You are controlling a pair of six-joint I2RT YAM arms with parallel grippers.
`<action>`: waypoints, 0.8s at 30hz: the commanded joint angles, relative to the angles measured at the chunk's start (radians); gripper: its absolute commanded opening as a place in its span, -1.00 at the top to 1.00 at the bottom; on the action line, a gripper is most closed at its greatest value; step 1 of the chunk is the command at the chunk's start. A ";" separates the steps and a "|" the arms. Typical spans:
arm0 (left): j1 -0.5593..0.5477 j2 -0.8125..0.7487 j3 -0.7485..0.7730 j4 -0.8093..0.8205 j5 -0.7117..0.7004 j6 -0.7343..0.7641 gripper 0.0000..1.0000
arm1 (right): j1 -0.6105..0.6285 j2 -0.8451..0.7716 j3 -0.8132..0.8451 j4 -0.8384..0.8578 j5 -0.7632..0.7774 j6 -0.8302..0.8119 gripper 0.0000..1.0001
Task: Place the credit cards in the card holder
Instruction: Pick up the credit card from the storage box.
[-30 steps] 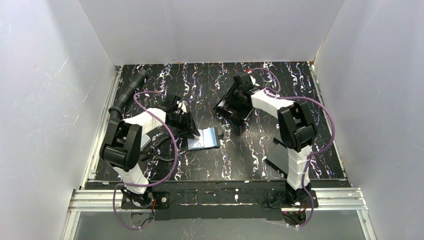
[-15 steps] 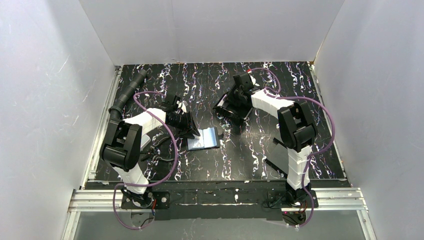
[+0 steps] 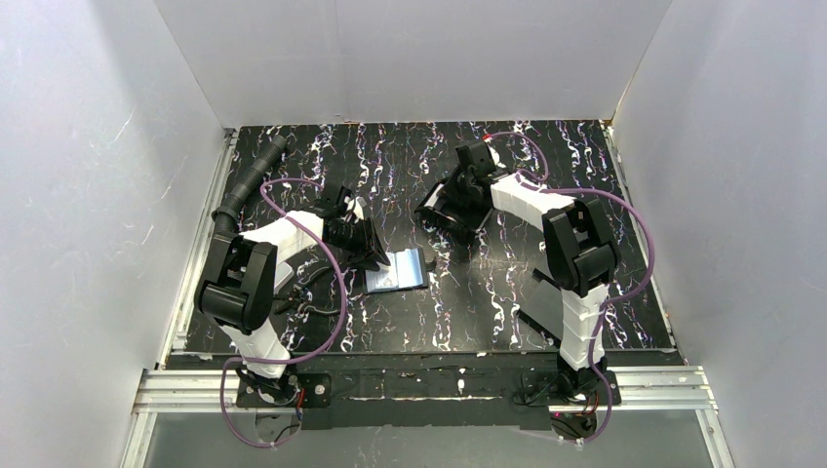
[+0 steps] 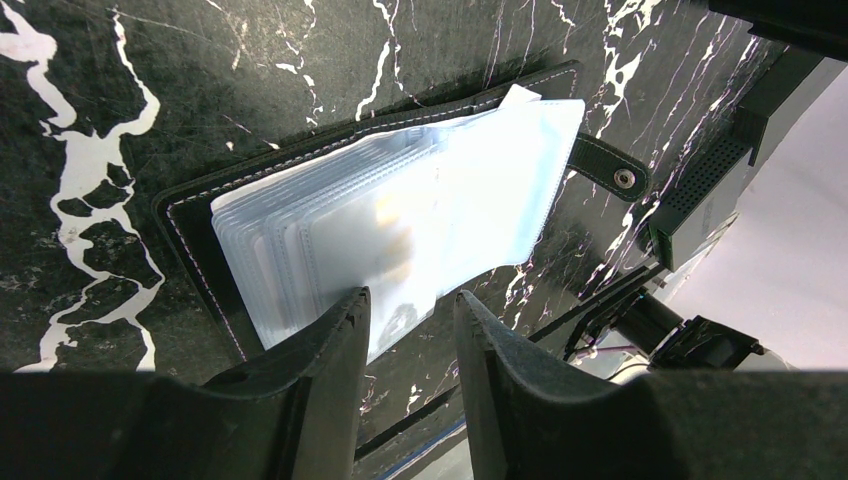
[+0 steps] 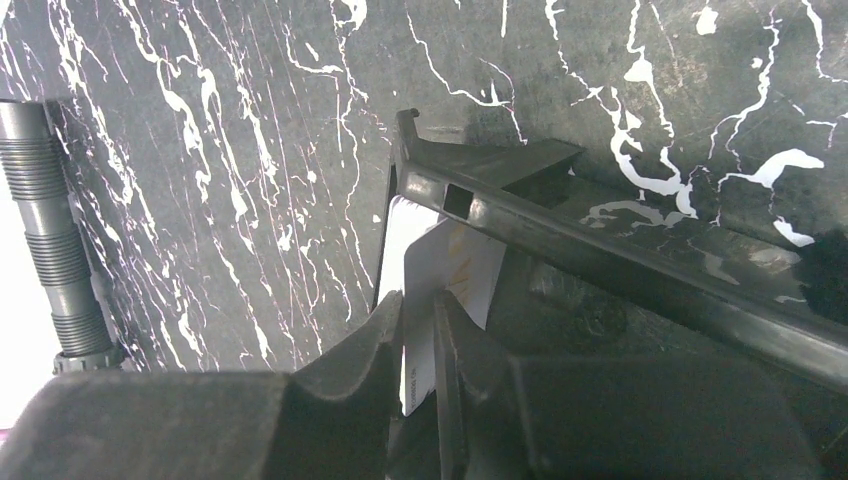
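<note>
The card holder [image 4: 390,200] lies open on the black, white-veined bench [image 3: 380,156], near the middle and a little toward the left arm. Its black stitched cover faces down. A fan of pale blue-grey plastic sleeves [image 4: 480,170] is spread across the cover, and the snap tab [image 4: 612,172] sticks out past the sleeves' far edge.

The left end effector [image 4: 408,302] hangs right over the holder's near edge. Its 2 fingers stand spread with a clear gap between them, and the edge of the sleeves shows in that gap without being pinched.

The right end effector [image 5: 418,305] is farther back on the bench, apart from the holder, at the corner of a black rimmed tray [image 5: 620,270]. Its 2 fingers are drawn close with only a narrow slot between them. A white card [image 5: 455,270] leans just inside the tray's rim, and part of its face shows through that slot. From this angle I cannot tell whether the fingers pinch the card or only rest against it.

A ribbed black hose [image 5: 45,220] lies along the bench's left side, well away from both the tray and the holder.
</note>
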 commanded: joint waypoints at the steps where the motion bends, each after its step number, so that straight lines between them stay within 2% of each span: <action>1: 0.004 0.014 -0.021 -0.003 -0.026 0.021 0.28 | -0.003 -0.051 0.037 -0.004 0.012 0.000 0.56; 24: 0.004 0.009 -0.027 0.007 -0.019 0.019 0.29 | -0.002 -0.042 0.113 -0.045 -0.021 -0.029 0.55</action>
